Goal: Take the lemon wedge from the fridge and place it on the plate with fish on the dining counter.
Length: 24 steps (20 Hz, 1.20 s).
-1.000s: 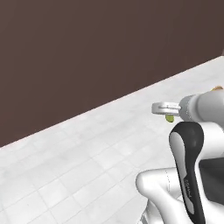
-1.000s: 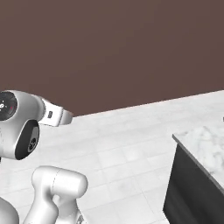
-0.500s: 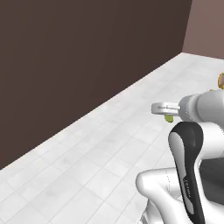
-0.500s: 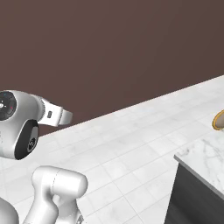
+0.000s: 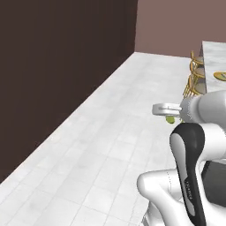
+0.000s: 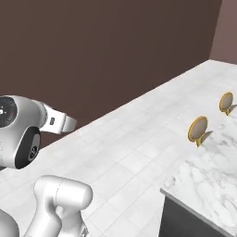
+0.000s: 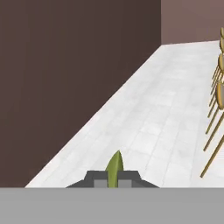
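Closest in the hand view, the two-finger gripper (image 7: 114, 179) is clamped on the tiny yellow-green lemon wedge (image 7: 115, 168), whose pointed tip rises between the dark fingertips. From the left base camera the same wedge (image 5: 170, 119) hangs under the white hand, above the pale tiled floor (image 5: 110, 145). Farther right, golden wooden stools (image 5: 194, 79) stand beside the long white-grey marbled dining counter (image 5: 212, 57), which carries the round orange-rimmed plate (image 5: 220, 76) at the frame's edge. Beyond, a dark brown wall (image 5: 57, 66) runs along the floor.
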Available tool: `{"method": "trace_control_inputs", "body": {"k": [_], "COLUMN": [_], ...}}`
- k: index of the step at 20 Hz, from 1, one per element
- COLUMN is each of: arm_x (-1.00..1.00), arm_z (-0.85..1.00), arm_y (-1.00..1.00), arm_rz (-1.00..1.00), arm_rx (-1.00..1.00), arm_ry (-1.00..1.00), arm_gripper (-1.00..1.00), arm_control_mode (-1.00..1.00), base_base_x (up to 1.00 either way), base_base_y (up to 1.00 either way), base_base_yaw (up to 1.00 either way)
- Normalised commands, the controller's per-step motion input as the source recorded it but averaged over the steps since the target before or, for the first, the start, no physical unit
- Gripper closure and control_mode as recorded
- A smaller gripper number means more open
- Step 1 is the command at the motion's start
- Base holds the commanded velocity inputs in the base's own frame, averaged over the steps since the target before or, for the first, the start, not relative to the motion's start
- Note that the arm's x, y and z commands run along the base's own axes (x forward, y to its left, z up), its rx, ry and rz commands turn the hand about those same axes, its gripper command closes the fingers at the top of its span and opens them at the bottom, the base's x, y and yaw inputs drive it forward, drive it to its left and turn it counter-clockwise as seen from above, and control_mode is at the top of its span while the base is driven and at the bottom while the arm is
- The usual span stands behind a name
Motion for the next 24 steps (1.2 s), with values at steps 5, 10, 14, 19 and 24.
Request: {"method": "trace_control_inputs", "body": {"k": [5, 10, 14, 19, 24], "arm_x": [0.0, 0.0, 0.0, 0.0, 0.0], "arm_z": [0.0, 0.0, 0.0, 0.0, 0.0], "arm_y": [0.0, 0.0, 0.0, 0.0, 0.0], "arm_rz": [0.0, 0.0, 0.0, 0.0, 0.0], "arm_rx": [0.0, 0.0, 0.0, 0.0, 0.0], "arm_ry": [0.0, 0.0, 0.0, 0.0, 0.0], "arm_gripper": [1.0, 1.0, 1.0, 1.0, 1.0], "arm_control_mode": [1.0, 1.0, 1.0, 1.0, 1.0], "base_base_x": [1.0, 1.0, 1.0, 1.0, 1.0], "base_base_y": [0.35, 0.67, 0.97, 0.93, 0.91], "base_base_yaw": [-0.48, -0.52, -0.48, -0.52, -0.52]}}
